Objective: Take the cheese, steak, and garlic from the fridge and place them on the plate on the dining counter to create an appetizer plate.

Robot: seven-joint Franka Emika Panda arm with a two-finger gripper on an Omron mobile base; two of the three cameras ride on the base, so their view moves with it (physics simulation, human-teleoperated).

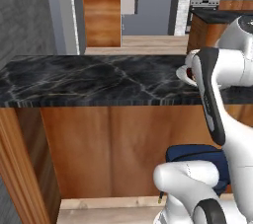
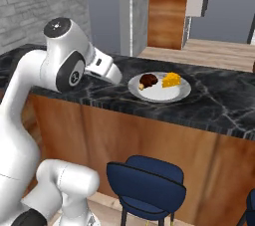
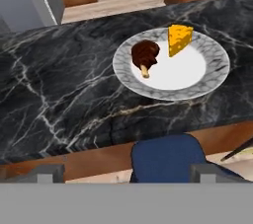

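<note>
Steak [image 3: 145, 54] lies on the plate [image 3: 210, 72], bone end toward the wide-spread gripper [image 3: 128, 173], cheese [image 3: 178, 39] beside

In the left base view, the robot's white arm [image 1: 217, 85] is covering most of the plate [image 1: 181, 74], leaving only a sliver of rim showing at its left; whatever is lying on the plate is staying mostly hidden there. The navy stool [image 1: 190, 155] is sitting partly behind the arm's lower joints. In the right base view, a second stool [image 2: 250, 205] is being cut off by the right edge. In the hand view, the dining counter [image 3: 59, 94] is running off both sides, and a thin dark object [image 3: 237, 150] at the lower right is too cropped to identify.
</note>
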